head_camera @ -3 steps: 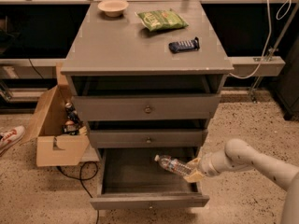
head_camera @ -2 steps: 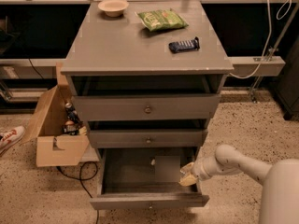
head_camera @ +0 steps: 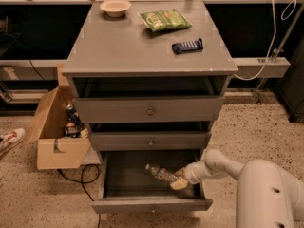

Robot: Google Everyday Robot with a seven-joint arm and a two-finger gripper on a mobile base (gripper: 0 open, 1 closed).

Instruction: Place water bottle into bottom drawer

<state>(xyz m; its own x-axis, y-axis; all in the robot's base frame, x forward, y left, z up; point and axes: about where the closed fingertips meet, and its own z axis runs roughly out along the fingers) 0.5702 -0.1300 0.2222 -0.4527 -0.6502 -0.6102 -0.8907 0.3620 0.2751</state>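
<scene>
The bottom drawer [head_camera: 152, 204] of the grey cabinet is pulled open. The water bottle [head_camera: 161, 173], clear with a white cap pointing left, lies inside it near the right half, low over the drawer floor. My gripper [head_camera: 179, 181] reaches in from the right over the drawer's right side and sits at the bottle's base end. The pale arm [head_camera: 223, 165] runs off to the lower right.
On the cabinet top [head_camera: 118, 46] sit a bowl [head_camera: 116, 7], a green chip bag [head_camera: 164, 20] and a dark blue snack bar [head_camera: 187, 45]. An open cardboard box [head_camera: 59, 137] with bottles stands left of the cabinet. A shoe [head_camera: 9, 140] lies at far left. A cable runs under the drawer.
The view has not shifted. The bottle, out of sight a moment ago, shows again inside the bottom drawer, lower and further left, with my gripper still at its base.
</scene>
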